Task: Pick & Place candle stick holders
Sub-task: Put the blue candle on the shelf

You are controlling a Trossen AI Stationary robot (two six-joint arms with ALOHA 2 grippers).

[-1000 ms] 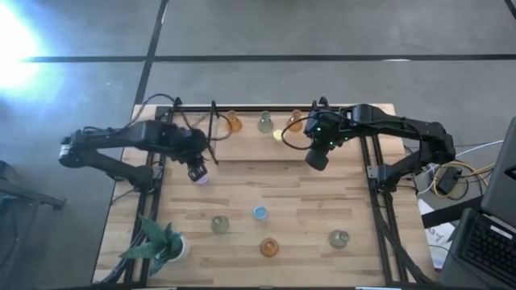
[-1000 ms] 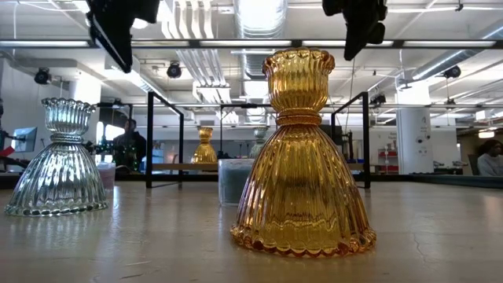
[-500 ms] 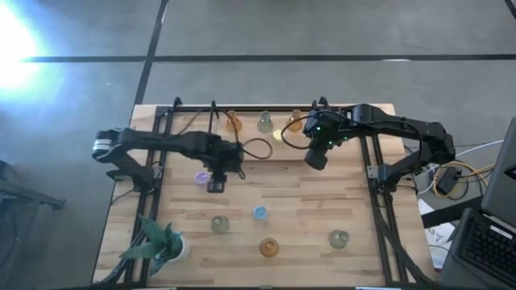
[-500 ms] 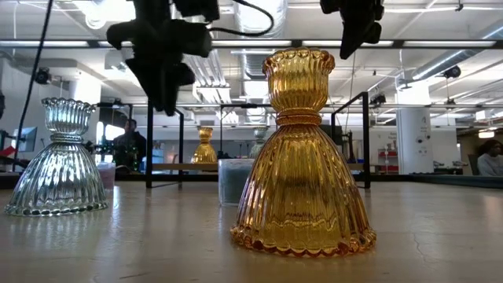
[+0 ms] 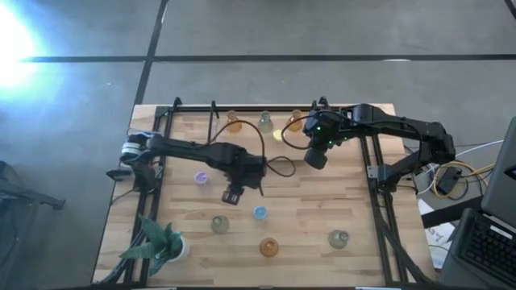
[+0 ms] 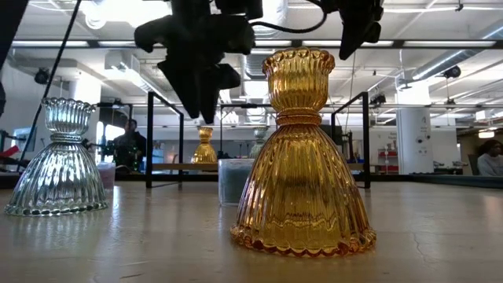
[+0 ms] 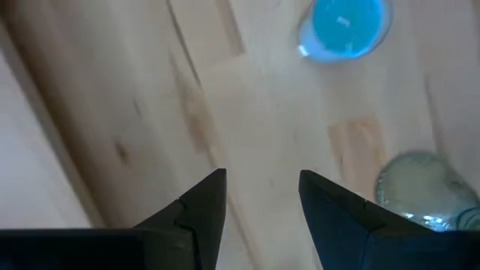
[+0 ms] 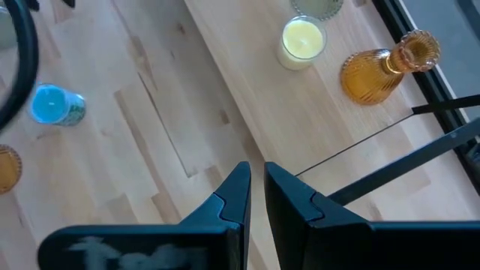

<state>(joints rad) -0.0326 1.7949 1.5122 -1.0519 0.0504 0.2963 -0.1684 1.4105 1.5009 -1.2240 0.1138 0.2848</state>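
Observation:
My left gripper (image 5: 232,193) (image 7: 262,191) is open and empty above the bare wood, between a purple holder (image 5: 201,177) and a blue holder (image 5: 260,213) (image 7: 345,26), both standing on their bases. A grey-green holder (image 5: 219,224) (image 7: 424,191) and an amber holder (image 5: 268,247) (image 6: 302,157) stand near the front edge. My right gripper (image 5: 314,159) (image 8: 257,176) is shut and empty, in the air near the back row: amber (image 5: 234,122), grey-green (image 5: 265,122), yellow (image 5: 280,134) (image 8: 303,39) and amber (image 5: 295,121) (image 8: 382,71) holders.
A leafy plant in a white pot (image 5: 161,242) stands at the front left corner. Another grey-green holder (image 5: 339,238) stands at the front right. Black frame rails (image 5: 375,173) run along the table's sides and back. Bare wood lies between the two grippers.
My left gripper was over the purple holder a second ago. It has gone toward the table's right and near edges, toward the blue holder. The purple holder stands alone where it was. My right arm has kept still.

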